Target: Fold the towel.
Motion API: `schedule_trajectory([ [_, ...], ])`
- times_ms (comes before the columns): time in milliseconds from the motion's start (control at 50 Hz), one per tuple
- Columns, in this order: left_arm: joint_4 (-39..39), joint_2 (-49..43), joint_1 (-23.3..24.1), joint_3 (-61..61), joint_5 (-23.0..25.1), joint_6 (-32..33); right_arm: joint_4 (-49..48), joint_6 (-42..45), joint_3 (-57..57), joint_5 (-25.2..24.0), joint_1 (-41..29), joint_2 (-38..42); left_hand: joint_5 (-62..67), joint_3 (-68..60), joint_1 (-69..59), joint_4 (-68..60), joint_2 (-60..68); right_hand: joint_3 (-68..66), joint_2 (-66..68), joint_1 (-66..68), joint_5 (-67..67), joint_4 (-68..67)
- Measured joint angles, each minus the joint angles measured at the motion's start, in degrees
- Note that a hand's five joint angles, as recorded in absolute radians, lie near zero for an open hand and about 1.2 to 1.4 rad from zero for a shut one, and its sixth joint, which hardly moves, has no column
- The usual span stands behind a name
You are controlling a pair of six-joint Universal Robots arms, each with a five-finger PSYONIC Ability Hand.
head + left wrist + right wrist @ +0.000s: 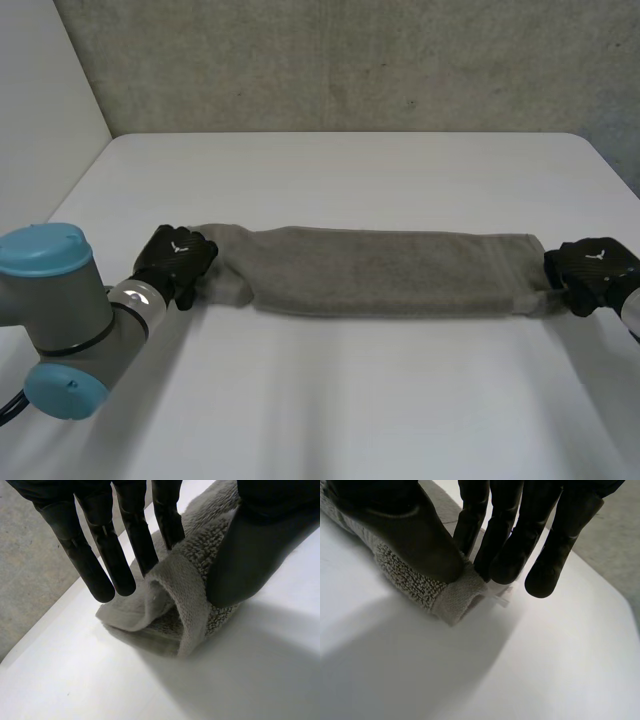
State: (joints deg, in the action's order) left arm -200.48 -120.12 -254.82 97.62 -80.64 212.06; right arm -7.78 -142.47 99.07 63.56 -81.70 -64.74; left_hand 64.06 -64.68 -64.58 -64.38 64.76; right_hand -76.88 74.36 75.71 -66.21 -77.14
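- Across the middle of the white surface (350, 400) the grey towel (385, 272) lies as a long narrow band, doubled along its length, with its long axis running side to side between the two arms
- At the band's left end the left hand (175, 262) pinches the doubled edge, thumb on one side and straight fingers (137, 535) on the other, and the cloth bulges up in a loop between them
- At the right end the right hand (592, 270) grips the hem corner between thumb and fingertips (505, 565), with a small white tag (499, 599) just beside the hem
- Each hand holds its own end, so neither is nearer; the ends are well apart, and the next fold probably means carrying one end along the axis to meet the other
- Bare surface lies on both the near and far sides of the towel, giving room to move; a grey concrete wall (350, 60) stands behind the far edge
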Motion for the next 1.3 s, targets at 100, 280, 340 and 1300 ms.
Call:
schedule_trajectory([
  [100, 0.2, 0.4, -0.3, 0.3, 0.1, 0.0, -0.3, 1.7, -1.6, 1.8, 2.4, 0.0, -0.3, 0.6, 0.5, 0.5, -0.7, -0.1, 0.0, 0.0, 0.0, 0.0],
  [280, 0.8, 2.9, 1.0, 2.3, -0.1, -0.2, 0.7, 3.3, -2.1, 3.7, 5.4, 0.0, -28.1, 28.7, 28.3, 28.2, -28.5, -0.1, 0.0, 0.1, 0.0, 0.0],
  [340, 0.9, 4.3, 2.3, 3.0, -0.2, -0.3, 1.0, 3.3, -2.3, 3.7, 5.6, -0.2, -41.4, 41.5, 40.6, 40.8, -40.8, -0.1, 0.0, 0.1, 0.0, 0.0],
  [1300, 3.1, 11.5, 4.5, 0.3, -0.8, -6.4, -0.2, 4.6, -24.2, 9.0, -47.5, 8.2, -51.5, 50.6, 49.3, 49.5, -50.1, -0.5, 0.6, 0.5, 0.0, 0.0],
])
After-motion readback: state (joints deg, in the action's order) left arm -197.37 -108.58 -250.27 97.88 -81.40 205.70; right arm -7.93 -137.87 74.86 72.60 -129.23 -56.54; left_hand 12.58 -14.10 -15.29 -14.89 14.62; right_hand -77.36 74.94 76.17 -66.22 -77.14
